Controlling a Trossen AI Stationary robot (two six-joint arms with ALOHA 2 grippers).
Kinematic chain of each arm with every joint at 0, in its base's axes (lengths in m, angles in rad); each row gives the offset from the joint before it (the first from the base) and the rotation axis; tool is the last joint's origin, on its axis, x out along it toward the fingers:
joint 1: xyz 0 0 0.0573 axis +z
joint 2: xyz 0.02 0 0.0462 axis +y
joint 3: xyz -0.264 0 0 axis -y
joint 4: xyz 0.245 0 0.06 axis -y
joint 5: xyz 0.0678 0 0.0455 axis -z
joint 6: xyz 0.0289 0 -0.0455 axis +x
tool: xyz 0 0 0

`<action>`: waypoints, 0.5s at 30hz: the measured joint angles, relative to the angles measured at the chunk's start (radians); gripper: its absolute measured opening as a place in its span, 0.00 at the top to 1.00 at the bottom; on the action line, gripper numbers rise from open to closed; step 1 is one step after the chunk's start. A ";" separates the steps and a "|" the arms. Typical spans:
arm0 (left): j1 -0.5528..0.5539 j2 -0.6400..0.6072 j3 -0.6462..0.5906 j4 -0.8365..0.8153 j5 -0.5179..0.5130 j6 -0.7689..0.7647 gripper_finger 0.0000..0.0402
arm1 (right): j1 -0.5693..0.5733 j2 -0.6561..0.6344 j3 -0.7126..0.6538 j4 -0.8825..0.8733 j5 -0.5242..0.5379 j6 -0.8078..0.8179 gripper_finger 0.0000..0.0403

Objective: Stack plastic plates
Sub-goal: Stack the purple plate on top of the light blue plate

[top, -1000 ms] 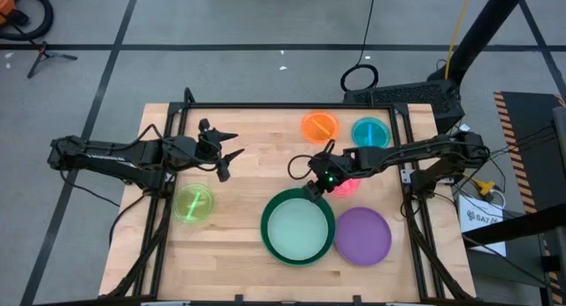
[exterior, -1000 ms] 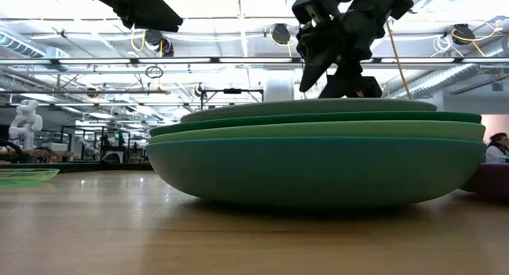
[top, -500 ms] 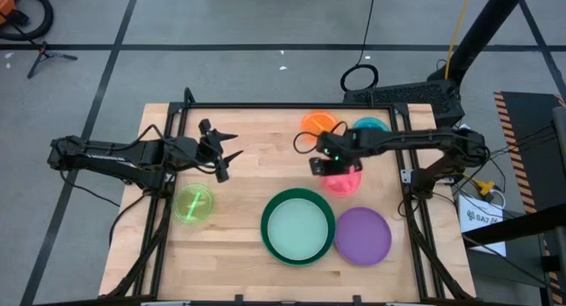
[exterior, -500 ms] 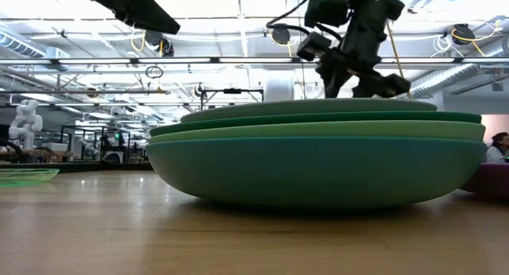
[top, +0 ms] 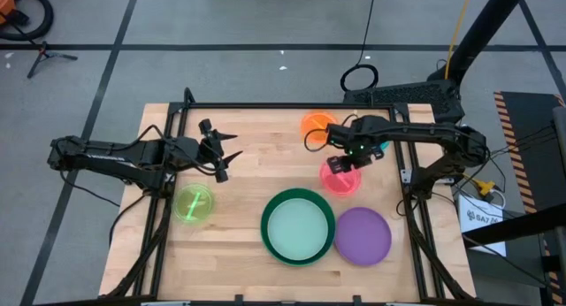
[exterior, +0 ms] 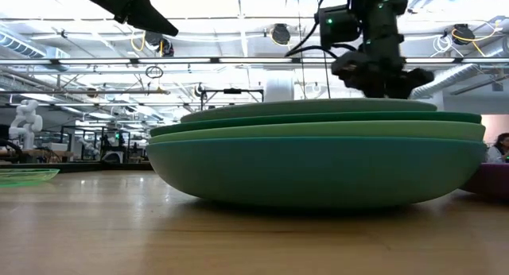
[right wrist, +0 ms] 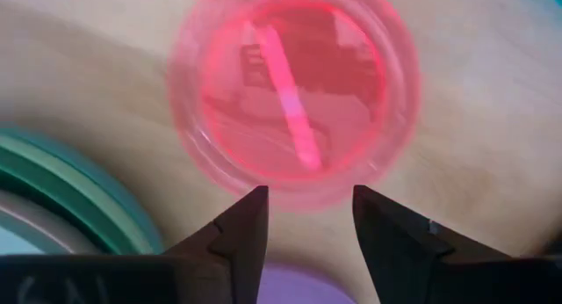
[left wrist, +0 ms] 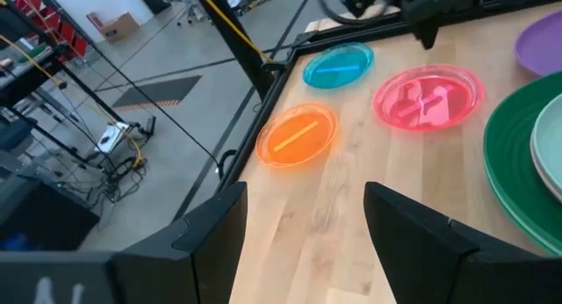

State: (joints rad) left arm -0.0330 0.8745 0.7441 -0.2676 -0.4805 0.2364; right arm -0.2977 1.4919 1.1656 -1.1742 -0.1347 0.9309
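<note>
From above, the right gripper (top: pixel 348 156) hangs over the far edge of the pink plate (top: pixel 340 177), fingers apart and holding nothing; its wrist camera shows that plate (right wrist: pixel 294 97) beyond the fingertips; the left gripper (top: pixel 224 152) waits spread at far left; the low view shows the big green stack (exterior: pixel 318 152) as four nested plates.
</note>
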 joint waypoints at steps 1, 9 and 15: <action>0.000 0.000 0.000 0.000 0.000 0.003 0.42 | 0.010 0.000 0.000 -0.025 0.000 -0.010 0.61; 0.000 0.000 0.000 -0.073 0.000 -0.054 0.42 | 0.153 -0.008 0.000 -0.082 -0.025 -0.155 0.61; 0.000 0.000 0.000 -0.155 0.000 -0.125 0.42 | 0.341 -0.013 0.000 -0.052 -0.014 -0.214 0.61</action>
State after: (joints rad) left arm -0.0330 0.8749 0.7441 -0.4226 -0.4808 0.1117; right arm 0.0437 1.4790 1.1656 -1.2266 -0.1488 0.7170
